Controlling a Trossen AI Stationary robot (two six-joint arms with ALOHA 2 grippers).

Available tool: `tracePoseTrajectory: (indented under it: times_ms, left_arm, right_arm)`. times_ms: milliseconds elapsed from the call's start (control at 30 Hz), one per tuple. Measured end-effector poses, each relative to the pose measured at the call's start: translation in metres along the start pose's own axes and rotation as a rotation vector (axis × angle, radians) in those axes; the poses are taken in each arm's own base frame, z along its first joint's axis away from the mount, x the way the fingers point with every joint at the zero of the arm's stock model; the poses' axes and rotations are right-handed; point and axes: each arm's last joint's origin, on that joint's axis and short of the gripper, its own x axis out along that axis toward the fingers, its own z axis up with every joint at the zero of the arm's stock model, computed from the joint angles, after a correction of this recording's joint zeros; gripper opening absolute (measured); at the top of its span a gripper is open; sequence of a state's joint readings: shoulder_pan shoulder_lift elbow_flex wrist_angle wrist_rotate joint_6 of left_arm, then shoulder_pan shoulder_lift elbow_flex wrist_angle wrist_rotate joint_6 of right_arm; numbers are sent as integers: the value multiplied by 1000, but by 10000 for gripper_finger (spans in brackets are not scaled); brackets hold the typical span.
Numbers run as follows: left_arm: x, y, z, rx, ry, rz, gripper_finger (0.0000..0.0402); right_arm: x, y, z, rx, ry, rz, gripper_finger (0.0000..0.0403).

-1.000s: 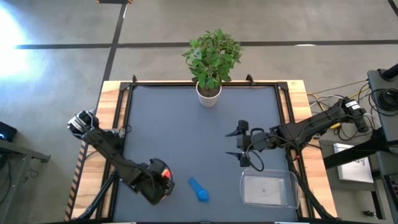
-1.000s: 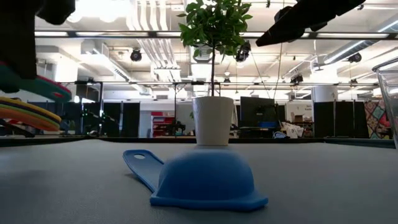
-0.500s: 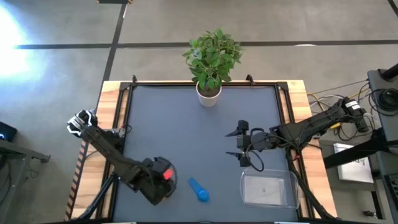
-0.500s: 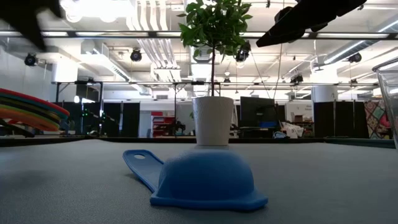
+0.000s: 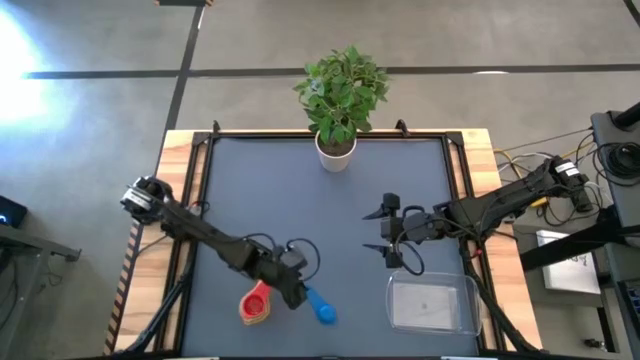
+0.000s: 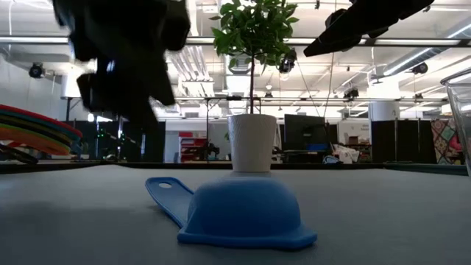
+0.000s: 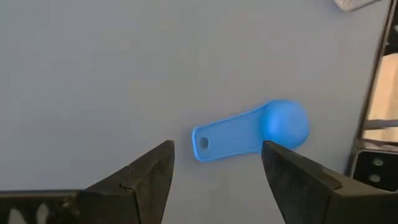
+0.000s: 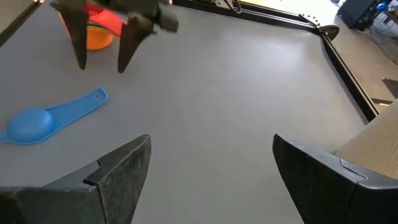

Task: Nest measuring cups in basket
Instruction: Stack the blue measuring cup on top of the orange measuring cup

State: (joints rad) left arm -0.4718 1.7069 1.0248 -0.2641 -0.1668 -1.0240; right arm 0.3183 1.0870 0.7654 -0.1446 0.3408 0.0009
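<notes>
A blue measuring cup (image 5: 320, 307) lies mouth down on the grey table, handle (image 7: 224, 138) flat on the mat. My left gripper (image 5: 297, 291) hovers open just above and beside that handle, touching nothing; in the left wrist view its fingers stand either side of the handle's end (image 7: 214, 168). A nested stack of cups (image 5: 255, 303), red and orange on top, sits on the table to its left, also seen in the right wrist view (image 8: 99, 32). The clear basket (image 5: 432, 305) sits near right. My right gripper (image 5: 385, 232) waits open above the table, far from the cups.
A white plant pot (image 5: 336, 150) with a green plant stands at the table's far edge. Black rails run along the table's sides (image 5: 200, 190). Open grey mat lies between the blue cup and the basket.
My left gripper has come away from the stack of cups, which stays on the table near the left. It has swung toward the table's right to the blue cup's handle, sinking a little and rolling at the wrist. The blue cup has not moved.
</notes>
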Motion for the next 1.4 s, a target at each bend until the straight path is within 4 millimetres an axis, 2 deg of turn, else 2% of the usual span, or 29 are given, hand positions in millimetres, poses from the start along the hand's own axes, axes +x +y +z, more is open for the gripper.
tracePoseTrajectory:
  times_ms: [200,367,500,800,933,1133,1167,1300,1400]
  left_arm:
    - [17,26,-6,-102,23,-81,225]
    - [22,32,-10,-125,41,-80,225]
    - [32,31,-12,-122,77,-101,225]
    - [62,16,-3,-53,153,-141,217]
    - [66,17,-1,-40,157,-141,174]
    - [66,18,-1,37,148,-144,29]
    - [65,17,0,50,144,-157,17]
    - [55,14,5,198,98,-176,6]
    - [36,7,12,306,39,-208,2]
  right_arm:
    - [0,0,0,-3,0,0,327]
    - [0,0,0,-5,0,0,327]
    - [0,0,0,-15,-1,0,327]
    - [0,0,0,-19,-1,0,327]
    - [0,0,0,-20,1,0,327]
    - [0,0,0,-21,0,0,327]
    - [0,0,0,-22,0,0,327]
    - [0,0,0,-27,-7,0,327]
    - [0,0,3,-39,-31,3,327]
